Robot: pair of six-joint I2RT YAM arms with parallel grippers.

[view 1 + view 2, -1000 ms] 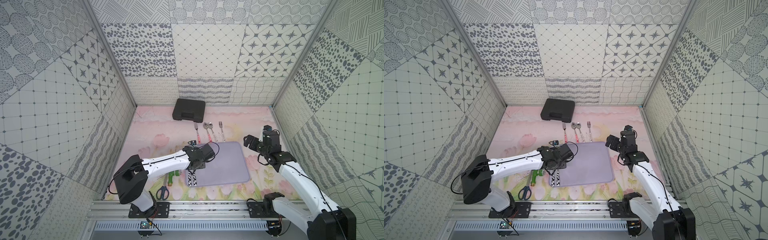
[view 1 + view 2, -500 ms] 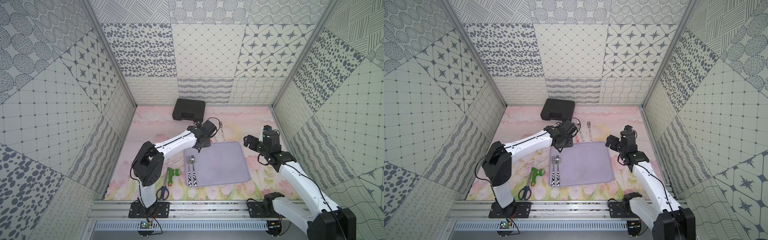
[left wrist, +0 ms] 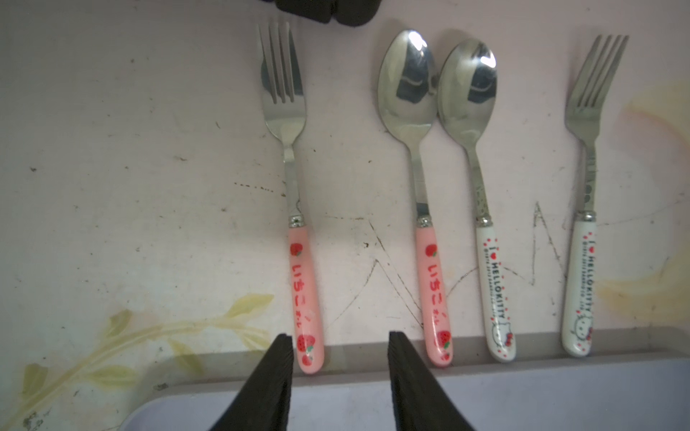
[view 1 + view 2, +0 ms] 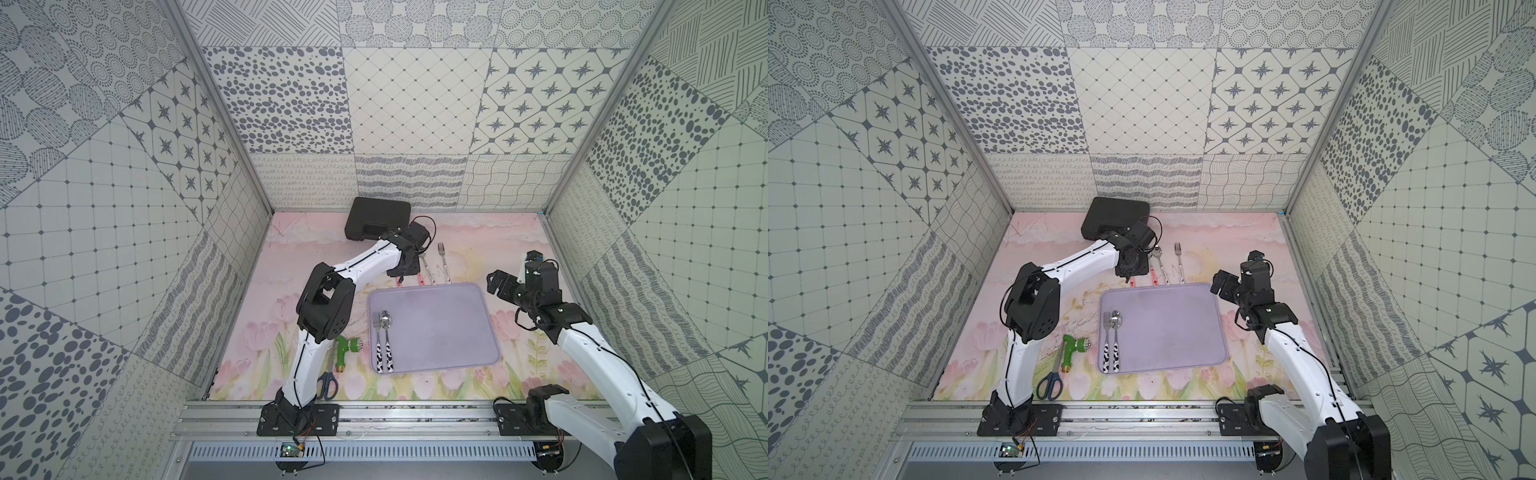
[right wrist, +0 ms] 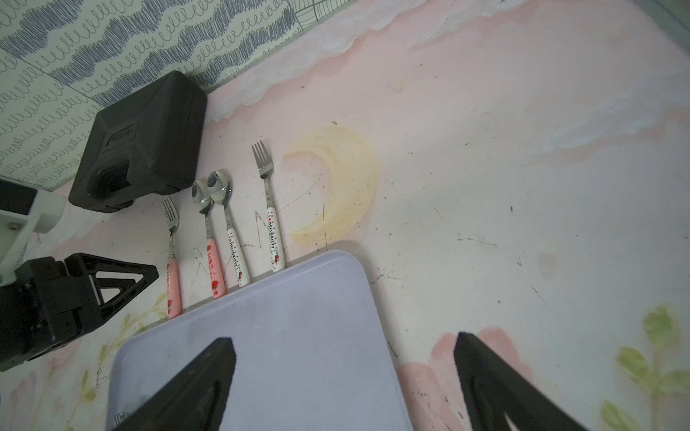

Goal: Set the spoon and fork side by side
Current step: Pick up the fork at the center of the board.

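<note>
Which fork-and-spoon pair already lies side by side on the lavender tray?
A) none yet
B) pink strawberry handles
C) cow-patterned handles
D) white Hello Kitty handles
C: the cow-patterned fork and cow-patterned spoon lie together on the tray, while the pink fork, pink spoon, white spoon and white fork lie off it, beyond its far edge.

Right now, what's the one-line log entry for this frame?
left gripper: open, above pink fork handle | right gripper: open, empty, near tray | cow-print fork, cow-print spoon: side by side on tray
</note>
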